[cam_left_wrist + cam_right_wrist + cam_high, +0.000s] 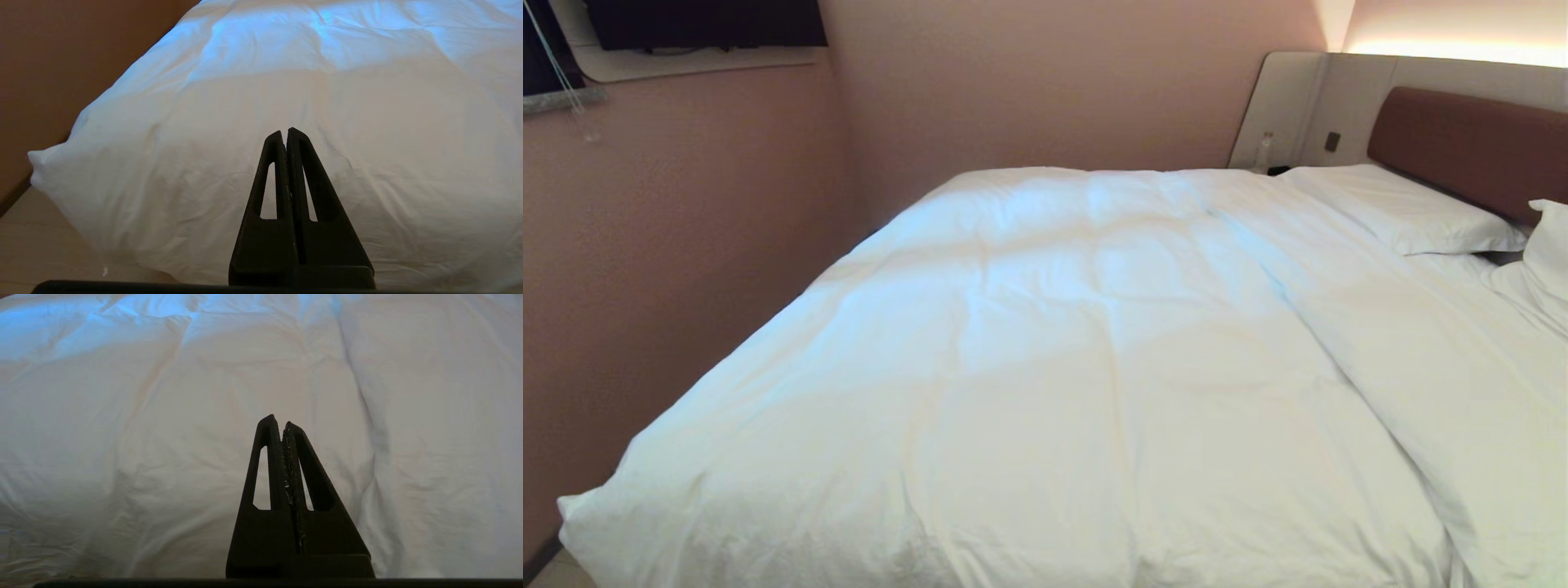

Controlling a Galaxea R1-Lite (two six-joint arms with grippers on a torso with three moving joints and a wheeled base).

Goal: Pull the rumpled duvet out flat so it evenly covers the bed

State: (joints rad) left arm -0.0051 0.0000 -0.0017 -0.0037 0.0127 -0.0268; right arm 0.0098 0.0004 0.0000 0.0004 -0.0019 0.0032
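Observation:
The puffy white duvet (1045, 351) lies spread over the bed, reaching from the foot corner at the lower left up toward the brown headboard (1470, 143). A long raised fold (1307, 294) runs along its right part. Neither arm shows in the head view. My left gripper (284, 131) is shut and empty, pointing at the duvet (310, 122) near its foot corner (39, 161), apart from the cloth. My right gripper (278, 421) is also shut with nothing in it, facing the duvet (196, 416) beside the fold (367, 428).
Two white pillows (1409, 208) (1547, 245) lie by the headboard. A pink wall (686, 245) runs close along the bed's left side. A bottle (1264, 151) stands on a ledge at the beige panel. Pale floor (32, 245) shows below the foot corner.

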